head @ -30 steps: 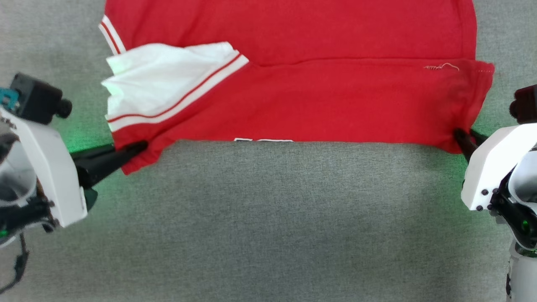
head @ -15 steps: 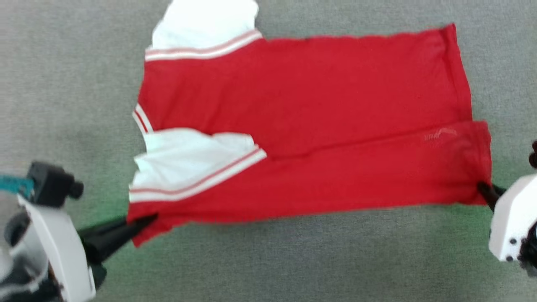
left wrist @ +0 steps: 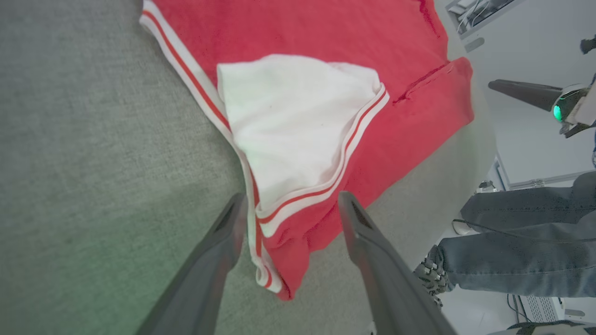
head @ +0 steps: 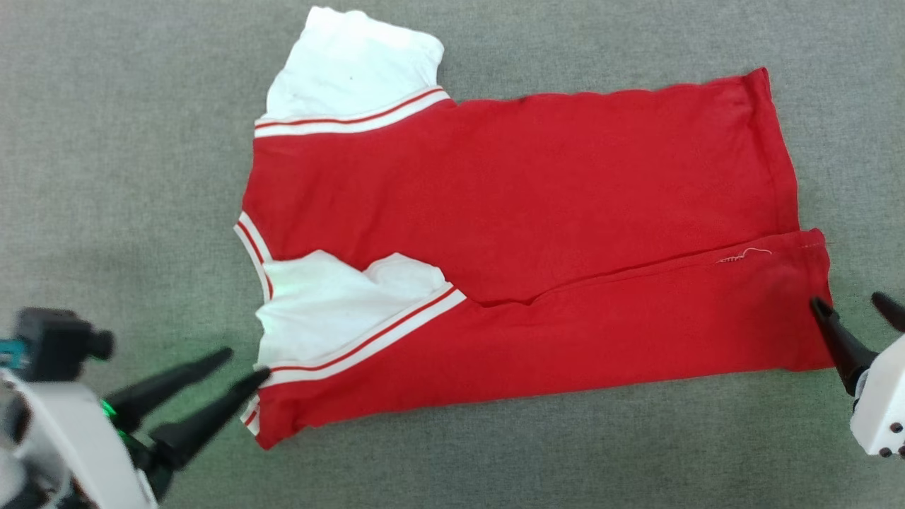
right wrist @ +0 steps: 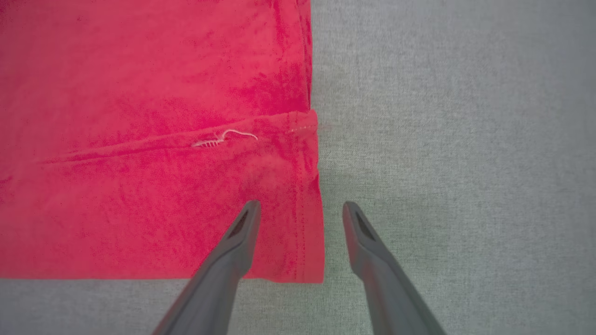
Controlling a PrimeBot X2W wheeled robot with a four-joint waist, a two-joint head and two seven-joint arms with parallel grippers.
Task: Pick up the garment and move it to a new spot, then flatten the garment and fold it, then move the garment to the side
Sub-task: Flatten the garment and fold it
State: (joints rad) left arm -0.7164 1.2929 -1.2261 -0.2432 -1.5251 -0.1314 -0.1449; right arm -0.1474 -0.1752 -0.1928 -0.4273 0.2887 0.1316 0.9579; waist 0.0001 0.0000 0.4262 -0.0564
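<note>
Garment (head: 537,233) flat on grey surface (head: 106,141), near edge folded over, left fingers (head: 212,412) and right fingers (head: 838,339) spread apart, empty

**Grey counter (head: 452,459), legs (left wrist: 526,274) beyond its edge**

The counter is covered in grey, felt-like cloth. In the left wrist view, a person's legs in blue jeans and a patterned shoe (left wrist: 430,277) show past its edge, below a pale wall (left wrist: 526,139).

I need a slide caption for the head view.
Open left gripper and open right gripper flank the partly folded red jersey.
</note>
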